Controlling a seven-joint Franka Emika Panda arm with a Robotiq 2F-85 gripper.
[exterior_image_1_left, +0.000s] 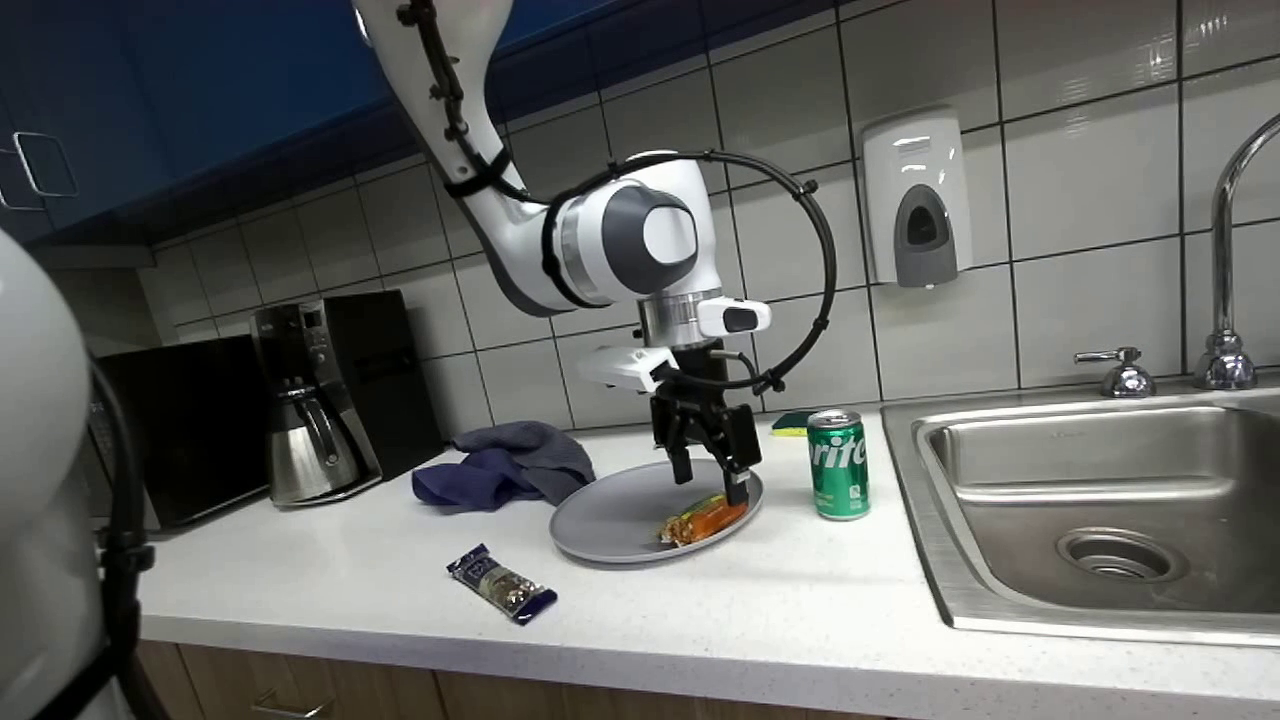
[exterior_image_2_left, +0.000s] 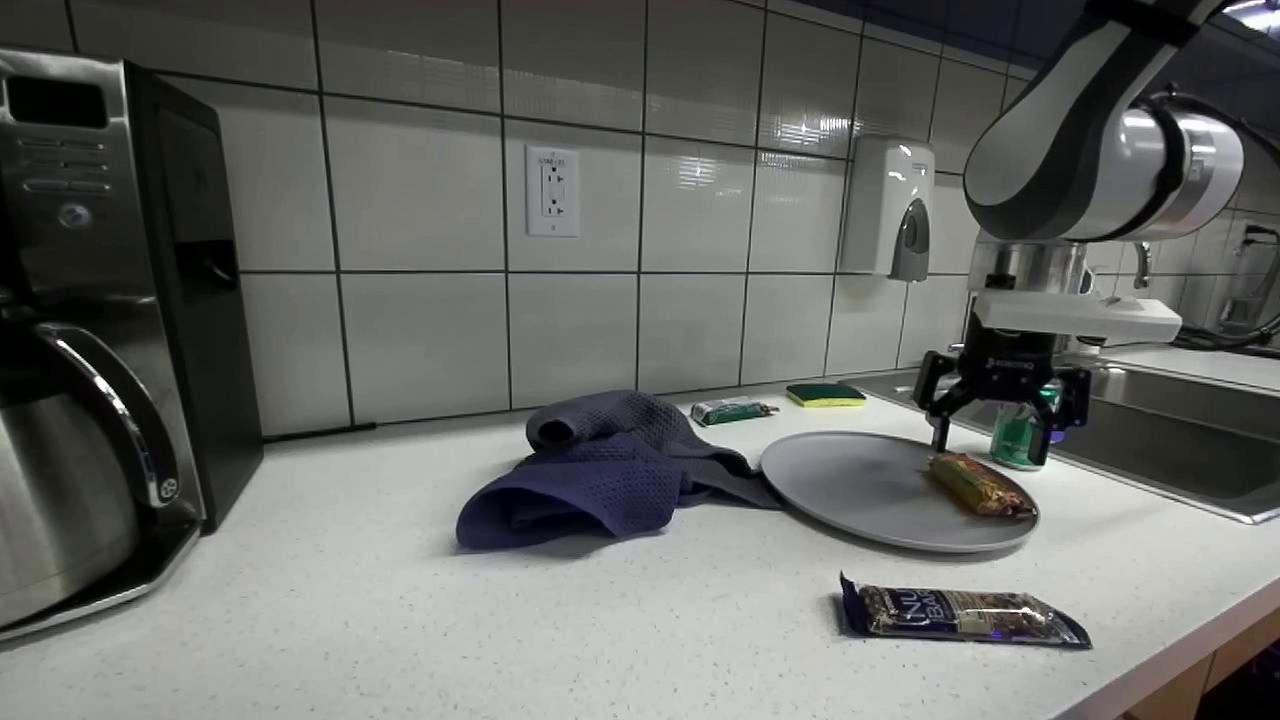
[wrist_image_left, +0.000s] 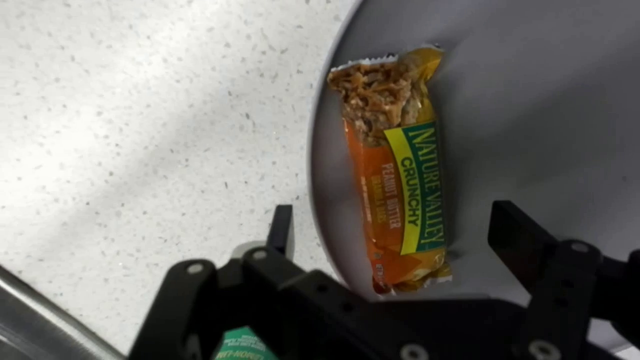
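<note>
Our jaws stand spread over the snack bar (wrist_image_left: 400, 190) on the plate (wrist_image_left: 525, 125); we judge this the release step, next calling for a straight rise clear.

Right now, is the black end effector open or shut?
Open: the wrist view shows its fingers apart, one either side of the orange-wrapped granola bar.

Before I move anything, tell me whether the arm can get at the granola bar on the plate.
Likely yes. In the wrist view the open fingers flank the granola bar, which lies uncovered on the plate. The can stands nearby, off the plate, and may need minding.
</note>
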